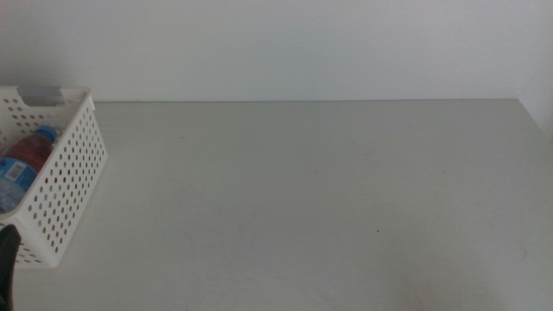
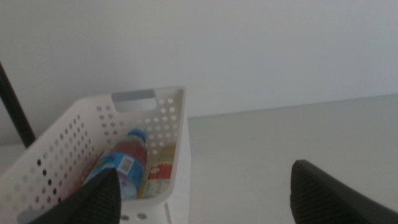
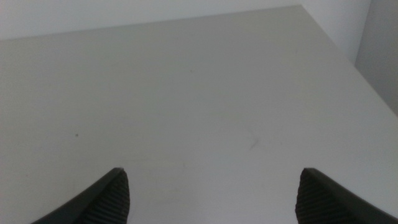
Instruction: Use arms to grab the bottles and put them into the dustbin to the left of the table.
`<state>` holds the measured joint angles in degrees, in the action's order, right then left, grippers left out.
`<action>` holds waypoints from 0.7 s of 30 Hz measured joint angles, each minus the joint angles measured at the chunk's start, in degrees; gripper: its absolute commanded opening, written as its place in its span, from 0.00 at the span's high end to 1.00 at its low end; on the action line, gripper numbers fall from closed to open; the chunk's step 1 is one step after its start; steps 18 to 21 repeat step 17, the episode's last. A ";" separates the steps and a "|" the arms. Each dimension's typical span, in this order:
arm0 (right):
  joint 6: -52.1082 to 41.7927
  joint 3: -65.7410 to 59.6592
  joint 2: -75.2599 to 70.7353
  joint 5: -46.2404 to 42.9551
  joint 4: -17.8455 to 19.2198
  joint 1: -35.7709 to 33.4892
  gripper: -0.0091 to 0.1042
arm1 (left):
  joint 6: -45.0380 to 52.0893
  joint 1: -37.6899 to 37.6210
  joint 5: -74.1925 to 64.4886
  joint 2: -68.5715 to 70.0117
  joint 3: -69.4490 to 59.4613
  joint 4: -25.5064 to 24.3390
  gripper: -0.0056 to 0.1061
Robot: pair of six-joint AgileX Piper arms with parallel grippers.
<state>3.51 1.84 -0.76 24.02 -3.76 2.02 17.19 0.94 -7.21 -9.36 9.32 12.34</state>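
Observation:
The white dustbin (image 1: 73, 164) with round holes stands at the table's (image 1: 302, 190) left edge. Inside lies a blue-capped bottle (image 1: 30, 151) with a reddish body and a blue label. The left wrist view shows the same bottle (image 2: 124, 162) in the dustbin (image 2: 180, 124), with a yellowish, red-labelled item (image 2: 163, 167) beside it. My left gripper (image 2: 205, 186) is open and empty, just in front of the dustbin's near corner. A dark sliver of the left arm (image 1: 7, 263) shows at the middle view's bottom left. My right gripper (image 3: 212, 186) is open over bare tabletop, out of the middle view.
A pale wall rises behind the table's far edge. The table's right edge (image 3: 348, 68) runs close by the right gripper. A straight black bar stands beside the dustbin in the left wrist view.

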 measured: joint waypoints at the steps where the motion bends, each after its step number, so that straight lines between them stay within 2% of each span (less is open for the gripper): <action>1: 0.00 -1.00 0.00 -0.09 -0.05 0.00 0.30 | 0.00 0.75 0.12 1.21 -1.63 0.91 0.11; 8: 0.00 -2.96 -0.04 -1.84 -0.26 0.00 0.30 | 0.00 1.46 -0.46 9.53 -10.62 1.12 0.11; 21: 0.00 -3.00 -0.04 -2.05 -0.26 0.00 0.30 | 0.00 1.46 -2.31 9.98 -10.95 1.12 0.11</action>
